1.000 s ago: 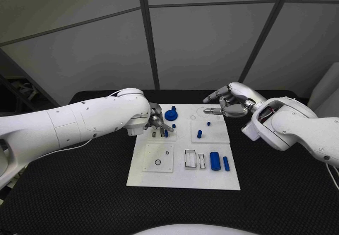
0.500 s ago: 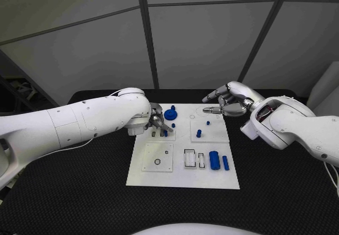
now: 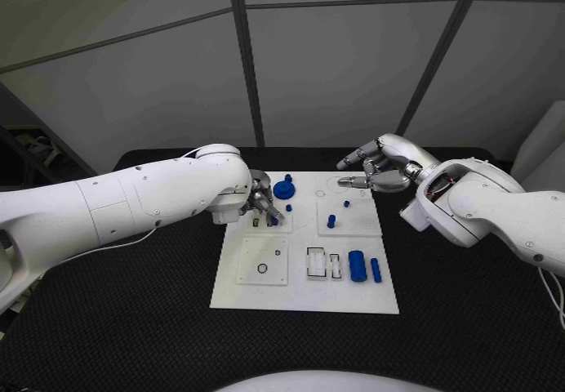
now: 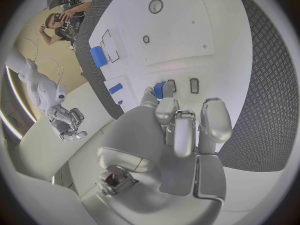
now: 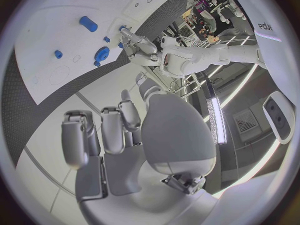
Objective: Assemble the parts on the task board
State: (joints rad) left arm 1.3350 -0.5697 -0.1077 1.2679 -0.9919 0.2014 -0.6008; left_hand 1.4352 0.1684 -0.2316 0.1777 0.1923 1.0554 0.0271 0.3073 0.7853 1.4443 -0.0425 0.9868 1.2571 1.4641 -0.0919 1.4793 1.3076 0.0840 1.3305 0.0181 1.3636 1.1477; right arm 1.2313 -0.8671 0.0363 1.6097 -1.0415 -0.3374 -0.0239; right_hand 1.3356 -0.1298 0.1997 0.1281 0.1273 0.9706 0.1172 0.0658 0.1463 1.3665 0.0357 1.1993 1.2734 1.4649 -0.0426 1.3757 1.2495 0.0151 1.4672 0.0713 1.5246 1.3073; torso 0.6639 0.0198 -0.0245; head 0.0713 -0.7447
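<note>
Two silver hands are working over the far end of the white task board [image 3: 304, 286] as we are looking down on the black table [image 3: 117, 327]. We are seeing the left hand [image 3: 261, 206] hovering low at the board's far left corner, its fingers [image 4: 215, 122] curled close together above the plate; the left wrist view is showing a small blue part [image 4: 159, 89] right at the fingertips, but we cannot tell whether the hand is pinching it or merely touching it. Just beside that hand, a blue gear-shaped part [image 3: 284, 191] is standing near the far edge. We are watching the right hand [image 3: 383, 170] hanging above the far right corner, fingers [image 5: 78, 137] bent inward and close together; the head view is showing nothing at its fingertips. Several small blue pegs [image 3: 332, 220] are standing in the far right quarter of the board. Toward the near right corner, a thick blue cylinder [image 3: 357, 267] and a thinner blue rod [image 3: 375, 271] are lying side by side, next to two rectangular recesses [image 3: 318, 264]. A round hole outlined in black is in the near left panel.
</note>
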